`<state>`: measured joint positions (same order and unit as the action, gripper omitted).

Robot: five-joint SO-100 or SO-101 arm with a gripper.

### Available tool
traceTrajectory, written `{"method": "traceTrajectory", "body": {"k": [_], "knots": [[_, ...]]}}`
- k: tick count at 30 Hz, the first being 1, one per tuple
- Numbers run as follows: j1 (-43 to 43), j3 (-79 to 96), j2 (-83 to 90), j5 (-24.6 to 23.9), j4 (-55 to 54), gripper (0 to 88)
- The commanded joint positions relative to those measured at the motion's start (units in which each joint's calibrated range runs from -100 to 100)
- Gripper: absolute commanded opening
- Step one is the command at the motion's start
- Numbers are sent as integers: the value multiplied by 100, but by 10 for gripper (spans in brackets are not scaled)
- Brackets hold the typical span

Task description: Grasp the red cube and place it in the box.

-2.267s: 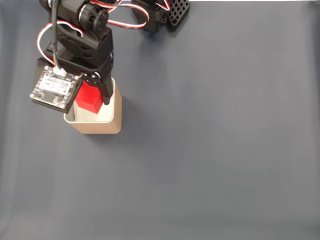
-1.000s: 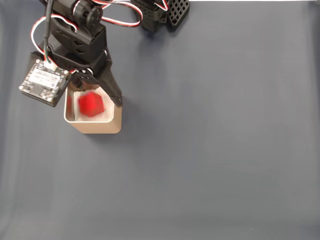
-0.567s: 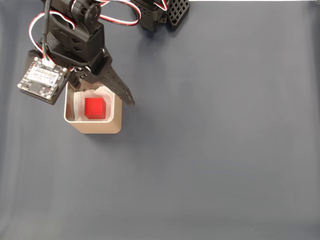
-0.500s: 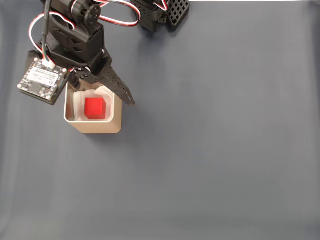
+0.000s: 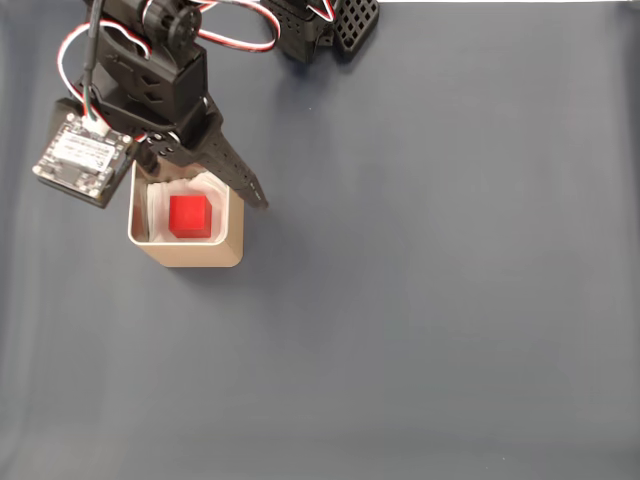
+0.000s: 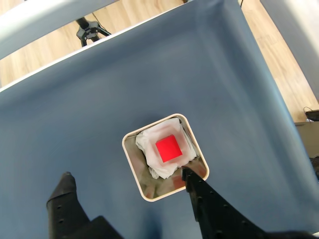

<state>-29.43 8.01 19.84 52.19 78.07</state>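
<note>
The red cube (image 5: 190, 216) lies inside the box (image 5: 190, 256), on the white lining, with nothing touching it. This tan box stands at the left of the fixed view. My gripper (image 5: 203, 185) hovers open over the box's far edge, its long black finger (image 5: 250, 192) reaching past the box's right corner. In the wrist view the red cube (image 6: 168, 148) sits in the middle of the box (image 6: 149, 188). The gripper (image 6: 126, 175) is spread wide there, one fingertip (image 6: 66, 180) left of the box and the other over its right corner.
A dark blue-grey cloth (image 5: 430, 300) covers the table, with free room right of and in front of the box. The arm's base (image 5: 330, 30) is at the top edge. In the wrist view a wooden floor (image 6: 279, 55) lies beyond the table's edges.
The gripper, earlier shut on the red cube above the box, has opened and the cube has dropped onto the lining. The arm has drawn back slightly up and left.
</note>
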Motion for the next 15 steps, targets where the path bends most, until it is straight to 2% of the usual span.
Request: {"method": "traceTrajectory", "body": {"k": [1,5,15], "knots": [[-57,-36,348,-5,-96,496],[-57,10,409,-132,-219,469],[49,393,634,-337,-958,231]]}}
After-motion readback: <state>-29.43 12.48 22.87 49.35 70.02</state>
